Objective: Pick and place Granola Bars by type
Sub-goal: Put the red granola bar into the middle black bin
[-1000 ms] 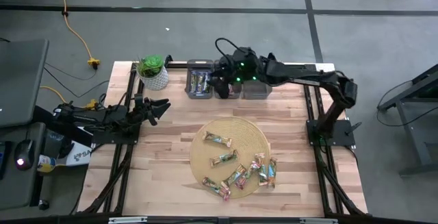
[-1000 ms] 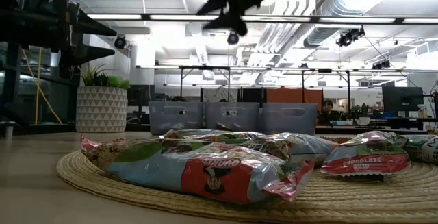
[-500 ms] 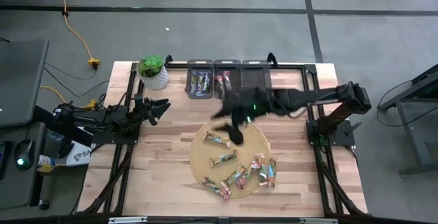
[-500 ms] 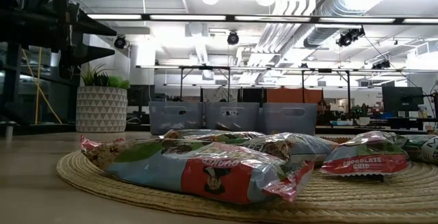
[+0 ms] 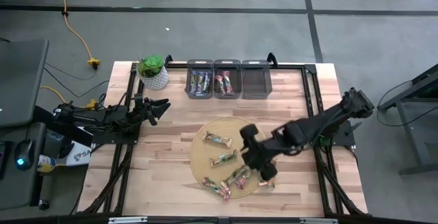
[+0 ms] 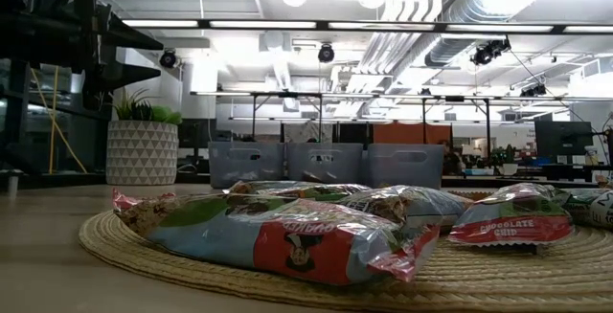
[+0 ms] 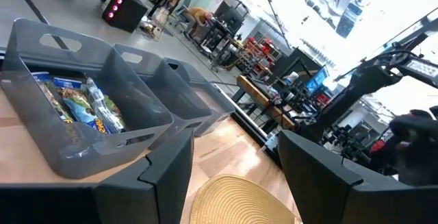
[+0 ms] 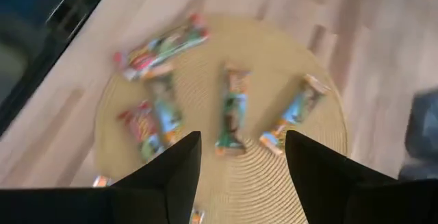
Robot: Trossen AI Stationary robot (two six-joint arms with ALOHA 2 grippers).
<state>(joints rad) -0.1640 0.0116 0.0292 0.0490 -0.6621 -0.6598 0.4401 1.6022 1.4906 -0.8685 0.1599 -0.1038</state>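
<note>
On the round woven mat (image 5: pixel 205 152) near the desk's (image 5: pixel 164 172) front lie most of the Granola Bars (image 5: pixel 217 139), loose and scattered; others sit in the left grey bin (image 5: pixel 199 83) and the middle bin (image 5: pixel 226 82) at the far edge. Above the mat's right part hangs the right gripper (image 5: pixel 254 157), fingers spread and holding nothing. At the desk's left edge the left gripper (image 5: pixel 156 107) waits, likewise parted and empty.
</note>
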